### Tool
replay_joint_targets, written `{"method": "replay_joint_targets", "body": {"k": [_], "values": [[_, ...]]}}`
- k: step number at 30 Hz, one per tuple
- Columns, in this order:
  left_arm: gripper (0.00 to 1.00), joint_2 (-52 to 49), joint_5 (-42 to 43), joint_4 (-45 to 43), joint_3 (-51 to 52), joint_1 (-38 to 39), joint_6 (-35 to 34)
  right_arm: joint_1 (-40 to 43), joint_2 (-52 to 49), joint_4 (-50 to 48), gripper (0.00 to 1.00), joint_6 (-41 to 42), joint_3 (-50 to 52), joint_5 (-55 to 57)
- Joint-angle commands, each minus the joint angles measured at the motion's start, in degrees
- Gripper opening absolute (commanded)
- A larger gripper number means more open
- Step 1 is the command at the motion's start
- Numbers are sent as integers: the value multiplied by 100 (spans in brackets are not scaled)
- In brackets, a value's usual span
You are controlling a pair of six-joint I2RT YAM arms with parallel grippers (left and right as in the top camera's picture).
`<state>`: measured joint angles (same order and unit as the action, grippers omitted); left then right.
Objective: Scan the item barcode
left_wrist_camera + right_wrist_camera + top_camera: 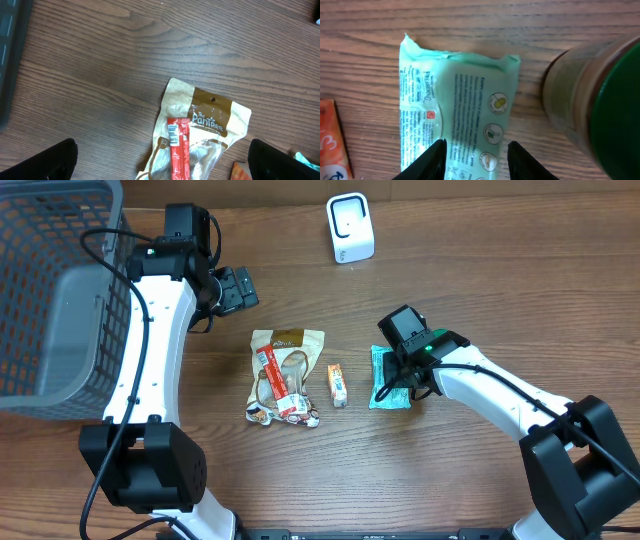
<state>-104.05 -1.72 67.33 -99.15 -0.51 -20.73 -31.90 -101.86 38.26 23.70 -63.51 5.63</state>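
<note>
Right now my right fingers point(431, 161) stand partly apart above a green pack point(465, 95), which lies flat on the tabletop point(470, 20). The pack is wider than the gap between them, and the left tip sits over its printed face, the right one just beside its right edge. Whether the tips touch the wrapper I cannot tell. Its crimped end points away from the fingers. Left of these fingers, just beside the pack, lies an orange packet point(332, 142). To their right is a blurred shape point(600, 95), brown and green, that I cannot make out.

My left fingers point(47, 162) are spread wide with nothing between them, hanging above the tabletop. Ahead of them, and reaching in between them, lies a tan pouch point(207, 122). A red stick point(178, 155) rests on it, with a barcode point(172, 134) printed at its far end. Far out to the left of these fingers is the dark wall of a basket point(10, 60).

From overhead, the white scanner point(350, 228) stands upright, well apart from both pairs of fingers, beyond the right ones toward the far edge.
</note>
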Motion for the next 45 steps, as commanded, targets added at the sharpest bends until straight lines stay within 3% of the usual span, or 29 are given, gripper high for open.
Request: {"method": "replay_joint_targets", "body": {"k": [1,13,37,45], "values": [[100,85,-15,-9,-70,-22,129,9,-7,-17,41,-17,17,-234],[99,85,-15,-9,-70,-22,129,2,-7,0,40,-22,17,-573],[100,85,-15,-9,-70,-22,129,4,-94,-282,42,-20,232,-15],[100,85,-15,-9,-70,-22,129,4,-92,-651,41,-391,243,-741]]}}
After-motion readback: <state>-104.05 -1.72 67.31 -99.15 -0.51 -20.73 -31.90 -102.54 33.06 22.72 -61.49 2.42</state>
